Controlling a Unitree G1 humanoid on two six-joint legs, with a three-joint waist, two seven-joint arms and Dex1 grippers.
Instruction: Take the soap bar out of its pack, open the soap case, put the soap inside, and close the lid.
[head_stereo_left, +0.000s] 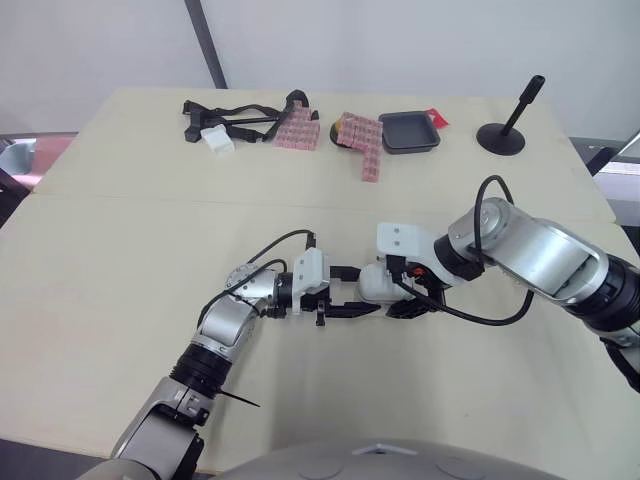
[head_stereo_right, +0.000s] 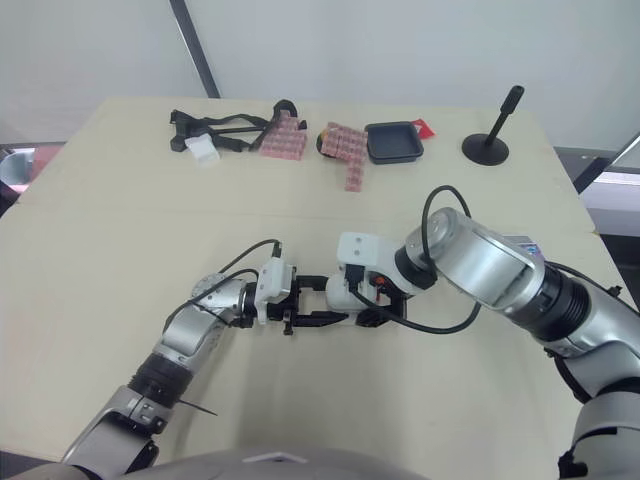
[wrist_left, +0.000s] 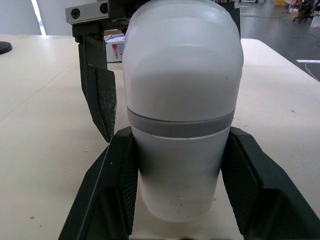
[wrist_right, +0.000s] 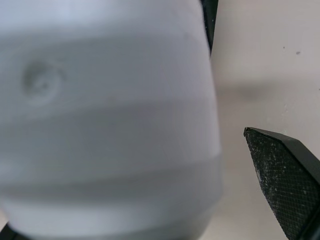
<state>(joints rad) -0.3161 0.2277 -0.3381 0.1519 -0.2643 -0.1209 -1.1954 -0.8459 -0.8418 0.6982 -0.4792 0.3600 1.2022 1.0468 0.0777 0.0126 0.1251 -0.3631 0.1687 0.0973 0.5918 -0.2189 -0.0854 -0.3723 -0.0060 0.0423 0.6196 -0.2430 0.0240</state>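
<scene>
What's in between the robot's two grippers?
The white soap case lies there, held by the left gripper, the right gripper open around its other end. The left wrist view shows it.

White soap case (wrist_left: 182, 100) with grey band; black tray (head_stereo_left: 412, 148); beige table (head_stereo_left: 120, 300).

You had a pale table (head_stereo_left: 120, 260) filling the frame, a seam (head_stereo_left: 150, 197) crossing its upper half. Along the top ran a plain white wall (head_stereo_left: 420, 40), with a dark slanted pole (head_stereo_left: 206, 45) at upper left, light even.
</scene>
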